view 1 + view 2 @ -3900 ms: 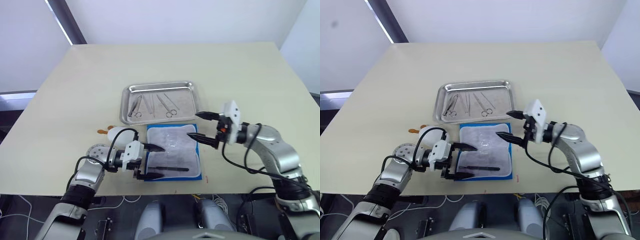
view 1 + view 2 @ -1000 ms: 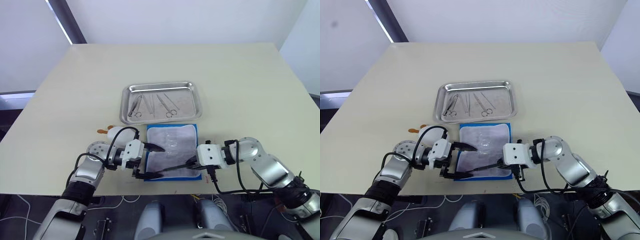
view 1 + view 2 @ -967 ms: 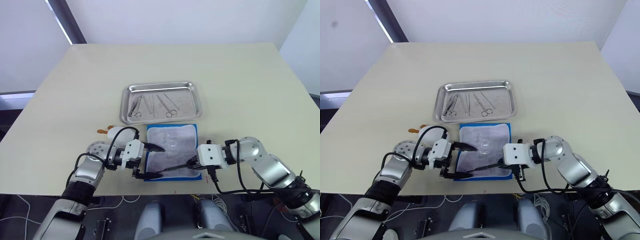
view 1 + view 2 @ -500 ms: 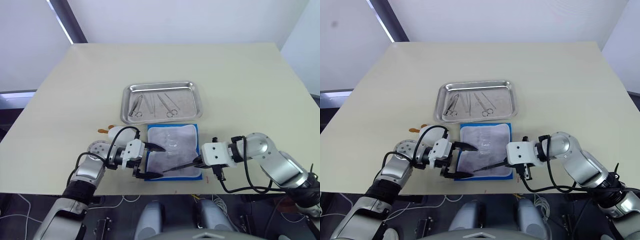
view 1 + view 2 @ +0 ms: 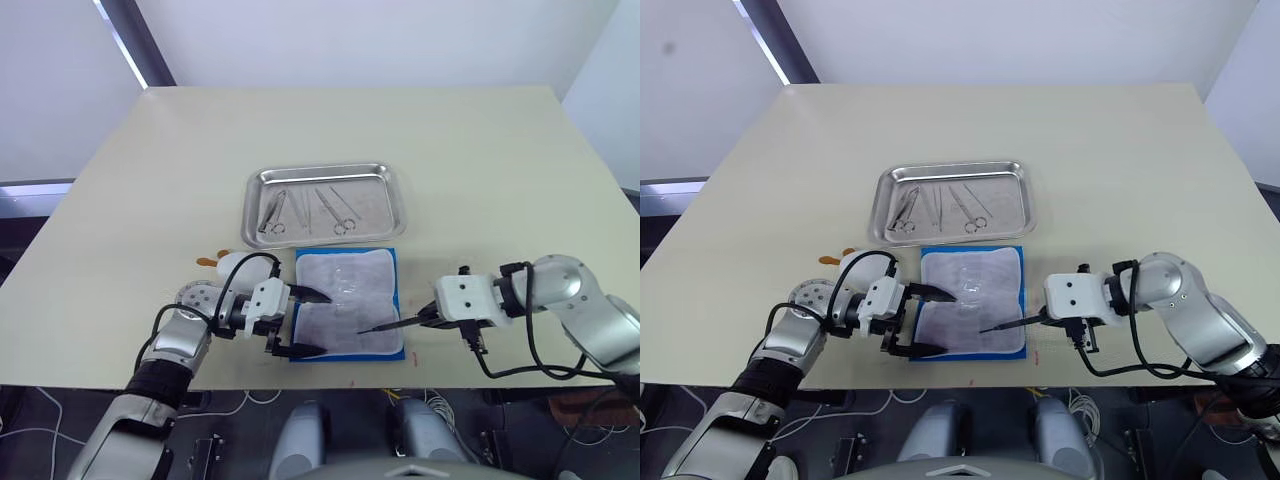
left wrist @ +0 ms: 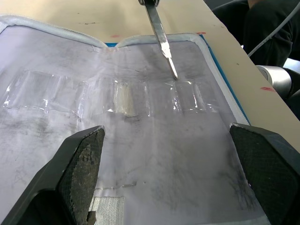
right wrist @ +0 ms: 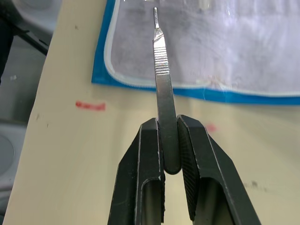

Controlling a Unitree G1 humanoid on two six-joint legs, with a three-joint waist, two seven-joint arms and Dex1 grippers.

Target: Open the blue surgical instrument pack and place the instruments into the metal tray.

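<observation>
While right gripper point(image 7: 169, 154) pinches scalpel handle point(image 7: 161, 89) by its end | left gripper point(image 6: 166, 154) spread over blue surgical instrument pack point(image 5: 347, 318) | risk: handle pivots, drops short of metal tray point(image 5: 393, 200).

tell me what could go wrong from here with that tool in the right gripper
The right gripper pinches only the butt end of a slim scalpel handle, so it may pivot or slip out on the way to the metal tray. Its tip hangs just above the opened blue pack and could snag the lining. The tray already holds instruments, so a careless drop might land across them.
</observation>
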